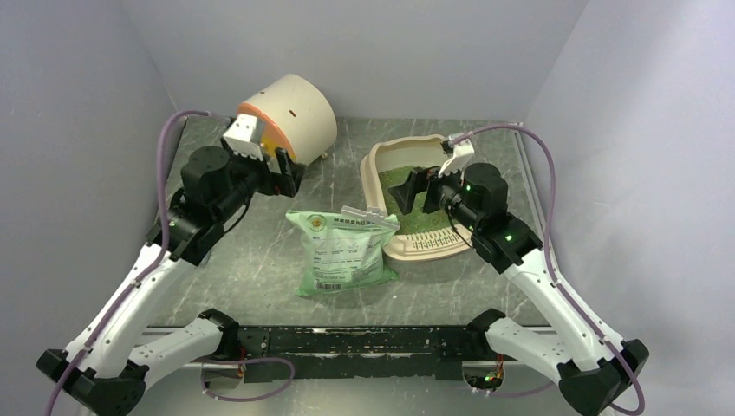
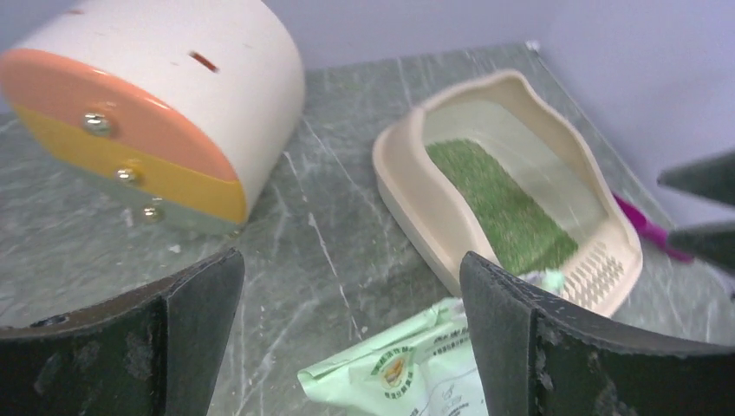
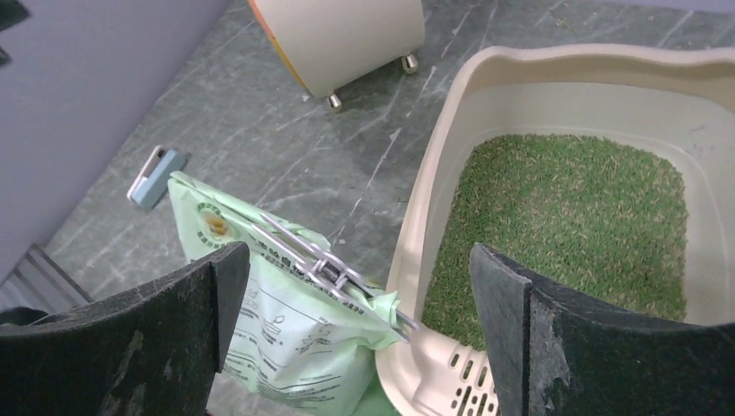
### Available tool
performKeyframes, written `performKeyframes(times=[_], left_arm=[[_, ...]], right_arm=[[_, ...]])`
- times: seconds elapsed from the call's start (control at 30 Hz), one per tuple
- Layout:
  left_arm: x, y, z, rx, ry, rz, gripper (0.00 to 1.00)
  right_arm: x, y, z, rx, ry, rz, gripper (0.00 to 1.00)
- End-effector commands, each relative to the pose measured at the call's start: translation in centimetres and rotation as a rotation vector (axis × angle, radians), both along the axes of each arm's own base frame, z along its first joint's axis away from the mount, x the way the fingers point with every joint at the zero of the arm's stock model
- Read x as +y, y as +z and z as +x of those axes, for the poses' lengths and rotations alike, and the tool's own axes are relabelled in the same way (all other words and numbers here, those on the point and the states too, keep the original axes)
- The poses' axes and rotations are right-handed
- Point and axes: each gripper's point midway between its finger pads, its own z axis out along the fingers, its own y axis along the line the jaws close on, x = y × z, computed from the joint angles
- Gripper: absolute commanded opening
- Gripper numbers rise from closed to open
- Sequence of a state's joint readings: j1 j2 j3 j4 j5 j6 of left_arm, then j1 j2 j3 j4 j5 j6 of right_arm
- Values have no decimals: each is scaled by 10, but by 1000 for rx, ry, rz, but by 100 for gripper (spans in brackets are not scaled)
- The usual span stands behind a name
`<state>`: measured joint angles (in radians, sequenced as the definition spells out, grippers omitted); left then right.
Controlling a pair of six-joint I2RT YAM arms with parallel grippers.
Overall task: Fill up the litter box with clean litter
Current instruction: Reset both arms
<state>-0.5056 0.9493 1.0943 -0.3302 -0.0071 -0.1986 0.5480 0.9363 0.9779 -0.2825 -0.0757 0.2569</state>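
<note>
Beige, round-cornered litter box (image 3: 431,182), touching the right side of the green bag (image 1: 342,251), holds a grainy green bed of clean litter (image 3: 572,217). Left claw (image 2: 351,290) and right claw (image 3: 360,277) are both released and empty.

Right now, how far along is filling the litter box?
Done: clean litter covers most of the litter box floor, and the bag lies beside it with a clip across its top. In hand: nothing; the left gripper and right gripper are both open and empty. Left: probably little, perhaps levelling the litter.
</note>
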Motion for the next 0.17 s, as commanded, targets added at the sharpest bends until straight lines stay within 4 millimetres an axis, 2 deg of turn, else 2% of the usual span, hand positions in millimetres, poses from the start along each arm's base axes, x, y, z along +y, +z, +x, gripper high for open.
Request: performKeyframes(times=[0.0, 0.13], left_arm=[[38, 19, 0, 34, 230, -51, 97], [44, 34, -6, -17, 235, -71, 97]], right_arm=[[-12, 13, 1, 54, -111, 73, 100], [-25, 10, 3, 66, -195, 85, 100]])
